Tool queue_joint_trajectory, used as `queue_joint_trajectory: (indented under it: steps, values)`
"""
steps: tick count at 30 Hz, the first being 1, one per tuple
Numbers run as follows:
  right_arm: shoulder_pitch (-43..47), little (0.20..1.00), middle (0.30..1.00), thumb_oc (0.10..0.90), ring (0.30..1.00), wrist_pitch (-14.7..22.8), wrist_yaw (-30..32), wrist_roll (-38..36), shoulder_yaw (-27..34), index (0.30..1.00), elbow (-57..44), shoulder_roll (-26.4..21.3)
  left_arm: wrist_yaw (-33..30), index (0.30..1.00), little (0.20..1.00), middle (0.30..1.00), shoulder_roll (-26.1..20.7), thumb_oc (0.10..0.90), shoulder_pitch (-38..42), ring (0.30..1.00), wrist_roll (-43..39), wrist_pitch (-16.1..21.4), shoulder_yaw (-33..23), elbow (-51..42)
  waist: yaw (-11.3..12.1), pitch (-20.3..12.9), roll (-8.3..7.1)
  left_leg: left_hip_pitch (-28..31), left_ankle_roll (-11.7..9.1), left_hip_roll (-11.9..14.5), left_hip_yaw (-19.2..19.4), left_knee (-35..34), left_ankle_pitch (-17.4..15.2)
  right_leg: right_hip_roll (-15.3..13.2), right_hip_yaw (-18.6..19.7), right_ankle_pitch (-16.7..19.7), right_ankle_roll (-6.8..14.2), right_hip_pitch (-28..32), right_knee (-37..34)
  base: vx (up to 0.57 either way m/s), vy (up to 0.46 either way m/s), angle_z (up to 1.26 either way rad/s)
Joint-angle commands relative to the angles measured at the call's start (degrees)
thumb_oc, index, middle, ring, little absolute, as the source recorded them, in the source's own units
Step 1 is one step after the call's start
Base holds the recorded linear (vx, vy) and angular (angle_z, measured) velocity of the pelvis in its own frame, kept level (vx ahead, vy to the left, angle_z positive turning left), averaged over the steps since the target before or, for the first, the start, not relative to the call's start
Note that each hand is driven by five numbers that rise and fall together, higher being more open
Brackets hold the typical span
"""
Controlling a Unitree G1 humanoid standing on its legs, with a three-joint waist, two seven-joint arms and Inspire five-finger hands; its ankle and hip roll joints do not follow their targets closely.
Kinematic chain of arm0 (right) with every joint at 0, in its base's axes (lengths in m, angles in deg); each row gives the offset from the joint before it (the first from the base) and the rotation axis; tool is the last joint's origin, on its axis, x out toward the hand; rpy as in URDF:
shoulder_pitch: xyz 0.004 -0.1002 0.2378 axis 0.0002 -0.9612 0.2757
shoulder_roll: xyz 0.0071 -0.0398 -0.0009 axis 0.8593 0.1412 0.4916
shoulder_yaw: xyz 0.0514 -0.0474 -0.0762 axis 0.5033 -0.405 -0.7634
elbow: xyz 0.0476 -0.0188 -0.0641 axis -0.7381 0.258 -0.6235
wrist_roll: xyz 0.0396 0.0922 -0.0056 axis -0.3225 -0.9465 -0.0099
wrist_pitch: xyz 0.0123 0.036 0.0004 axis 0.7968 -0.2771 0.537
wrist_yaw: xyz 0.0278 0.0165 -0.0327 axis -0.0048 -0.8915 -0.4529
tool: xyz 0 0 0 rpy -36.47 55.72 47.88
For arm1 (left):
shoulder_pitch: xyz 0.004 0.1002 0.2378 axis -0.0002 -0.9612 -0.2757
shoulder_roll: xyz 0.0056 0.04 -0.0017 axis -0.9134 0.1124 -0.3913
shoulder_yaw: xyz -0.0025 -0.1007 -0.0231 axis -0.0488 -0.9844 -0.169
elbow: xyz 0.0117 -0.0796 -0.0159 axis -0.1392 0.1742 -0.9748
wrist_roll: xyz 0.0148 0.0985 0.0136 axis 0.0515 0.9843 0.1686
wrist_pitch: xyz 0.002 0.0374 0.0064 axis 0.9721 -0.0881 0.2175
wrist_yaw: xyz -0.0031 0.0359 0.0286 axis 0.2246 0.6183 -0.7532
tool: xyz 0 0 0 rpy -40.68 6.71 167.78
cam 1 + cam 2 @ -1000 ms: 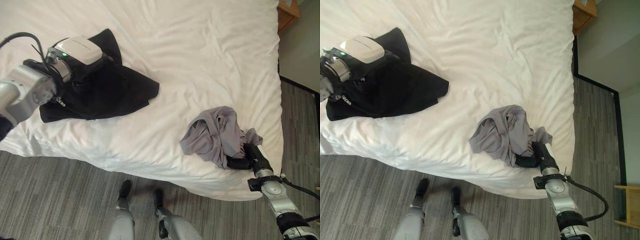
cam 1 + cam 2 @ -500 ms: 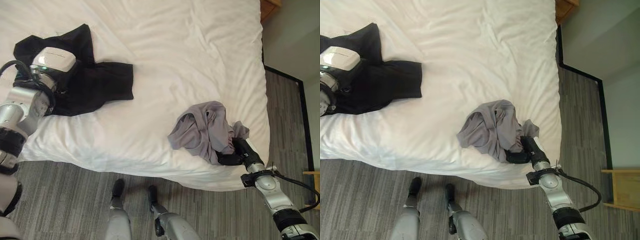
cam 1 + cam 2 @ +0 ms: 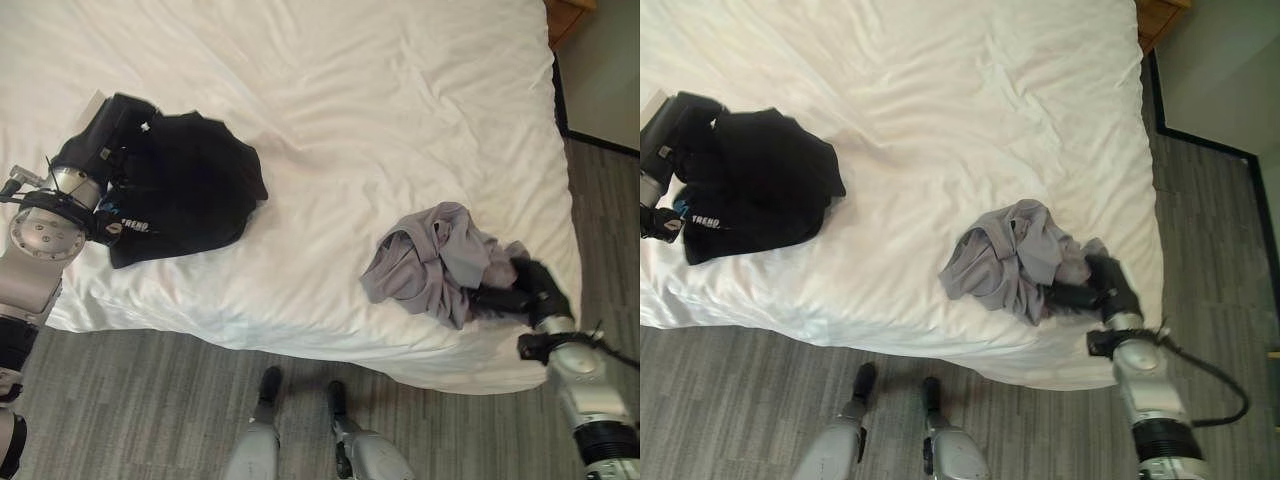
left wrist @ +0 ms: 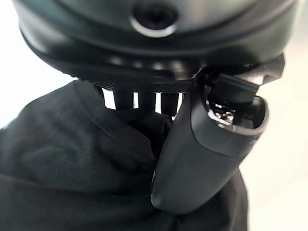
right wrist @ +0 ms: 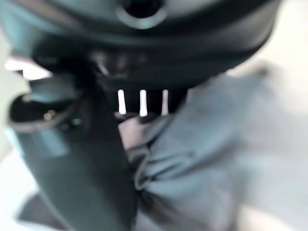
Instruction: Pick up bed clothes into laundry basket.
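A black garment lies bunched near the bed's front left corner. My left hand rests on its left edge; in the left wrist view its thumb and fingers pinch the black cloth. A crumpled grey garment sits near the bed's front right edge. My right hand is at that garment's right side, and in the right wrist view its thumb and fingers close on the grey cloth.
The bed's white sheet is wrinkled and spans most of the view. Grey plank floor runs along the bed's front and right side. A wooden piece of furniture stands at the far right corner.
The camera has shifted. The black garment is now bunched tighter under my left hand, which has turned. My right hand has stayed at the grey garment's right side, still holding it.
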Motion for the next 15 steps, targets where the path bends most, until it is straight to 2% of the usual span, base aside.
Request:
queue_joint_trajectory:
  steps: [1, 4, 9, 13, 14, 15]
  values:
    - [9.6, 0.3, 0.3, 0.4, 0.3, 8.8, 4.5, -8.1, 2.6, 0.3, -5.4, -11.7, -4.7, 0.3, 0.3, 0.3, 2.2, 0.4, 4.5, 0.3, -9.2, 9.7, -6.6, -2.3, -1.5, -13.3, 2.25, 5.6, 1.4, 0.8, 3.4, 2.2, -9.7, -0.3, -0.4, -7.0, 4.4, -1.5, 6.5, 0.03, 0.051, -0.02]
    - [18.9, 0.3, 0.3, 0.4, 0.3, 10.6, 5.1, -11.9, -1.9, 0.3, -6.8, -15.3, -5.1, 0.3, 0.3, 0.3, 2.8, 0.4, 7.3, 0.3, -14.2, 11.3, -5.1, -2.5, -1.3, -15.8, 2.53, 7.1, 1.4, 0.7, 3.9, 2.4, -10.3, -0.3, -0.3, -7.2, 4.5, 0.0, 6.6, 0.02, 0.033, -0.02]
    - [29.8, 0.3, 0.3, 0.4, 0.3, 11.8, 6.7, -15.6, -8.1, 0.3, -9.3, -16.1, -5.9, 0.3, 0.3, 0.3, 4.1, 0.4, 10.2, 0.3, -17.5, 13.1, -4.6, -4.3, -1.4, -18.7, 2.51, 8.7, 1.6, 0.6, 4.8, 3.0, -11.0, -0.2, 0.5, -7.7, 4.3, 1.4, 7.4, 0.01, 0.013, -0.13]
    - [30.2, 0.3, 0.3, 0.4, 0.3, 12.5, 7.6, -15.7, -7.2, 0.3, -13.0, -14.9, -7.4, 0.3, 0.3, 0.3, 6.5, 0.4, 8.4, 0.3, -16.0, 13.8, -7.4, -8.2, -1.7, -20.1, 2.64, 9.4, 1.7, 0.5, 5.3, 3.3, -11.5, -0.2, 1.0, -7.9, 4.0, 2.2, 7.3, 0.0, 0.009, -0.02]
    - [26.6, 0.3, 0.3, 0.4, 0.3, 13.4, 8.2, -15.9, -3.5, 0.3, -17.5, -12.6, -9.4, 0.3, 0.3, 0.3, 11.1, 0.4, 4.0, 0.3, -14.9, 15.0, -12.4, -12.6, -2.2, -20.6, 2.45, 9.4, 1.8, 0.4, 5.4, 3.5, -11.4, -0.3, 1.3, -7.8, 3.9, 2.2, 7.3, -0.01, 0.03, 0.0]
    - [24.8, 0.3, 0.3, 0.4, 0.3, 13.3, 7.7, -15.9, -2.1, 0.3, -18.6, -11.9, -8.9, 0.3, 0.3, 0.3, 12.3, 0.4, 1.5, 0.3, -14.7, 14.7, -14.0, -13.9, -2.3, -20.8, 2.52, 9.5, 1.9, 0.3, 5.4, 3.5, -11.5, -0.4, 1.4, -7.8, 3.8, 2.2, 7.4, 0.0, 0.042, -0.01]
